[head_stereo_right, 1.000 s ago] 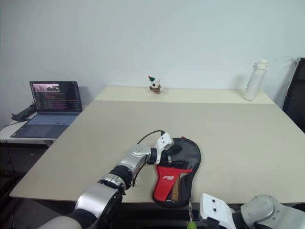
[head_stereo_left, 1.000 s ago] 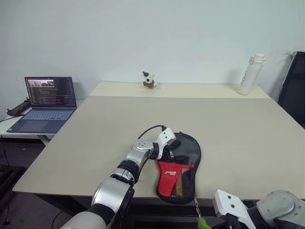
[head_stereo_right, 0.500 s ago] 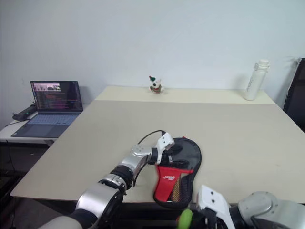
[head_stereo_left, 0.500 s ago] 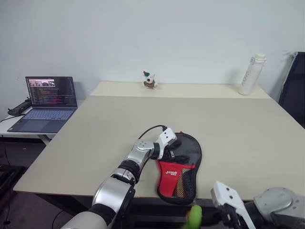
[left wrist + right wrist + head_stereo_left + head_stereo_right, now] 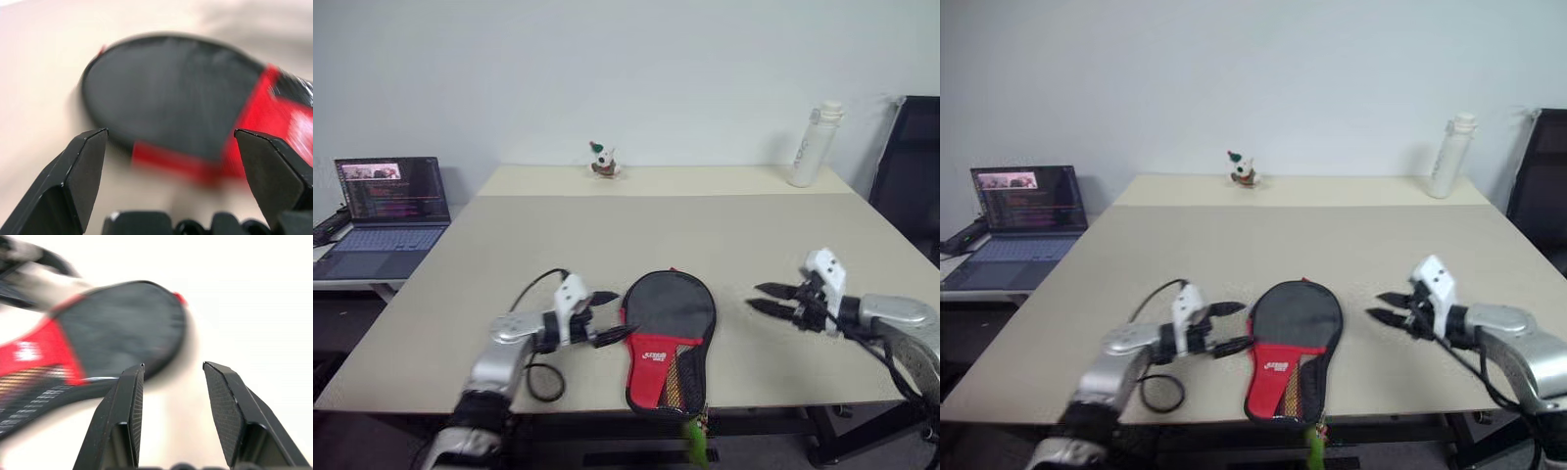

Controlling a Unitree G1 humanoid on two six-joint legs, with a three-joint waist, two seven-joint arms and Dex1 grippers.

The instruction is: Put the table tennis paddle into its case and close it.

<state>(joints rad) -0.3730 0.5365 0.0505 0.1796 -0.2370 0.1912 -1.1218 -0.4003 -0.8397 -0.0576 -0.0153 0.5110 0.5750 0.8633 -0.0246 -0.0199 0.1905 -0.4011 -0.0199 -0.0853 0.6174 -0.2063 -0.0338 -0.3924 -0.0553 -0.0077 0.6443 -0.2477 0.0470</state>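
Observation:
The case (image 5: 667,333) lies flat near the table's front edge, round black end toward the far side, its red and mesh part toward me. A small green tag (image 5: 694,444) hangs from its near end over the table edge. The table tennis paddle is out of view. My left gripper (image 5: 619,317) hovers just left of the case, open, with nothing between its fingers; in the left wrist view the case (image 5: 171,93) lies ahead of it. My right gripper (image 5: 754,297) is a short way right of the case, also open and holding nothing, pointing at the case (image 5: 117,328).
A laptop (image 5: 382,211) sits on a side table at the left. A white bottle (image 5: 810,145) and a small toy figure (image 5: 600,160) stand at the table's far edge. A black chair (image 5: 911,176) is at the right. A black cable loop (image 5: 543,377) lies by my left arm.
My left gripper has pulled back off the case to its left. My right gripper rose from below the table edge to the case's right and opened; the green tag now hangs free. The camera shifted.

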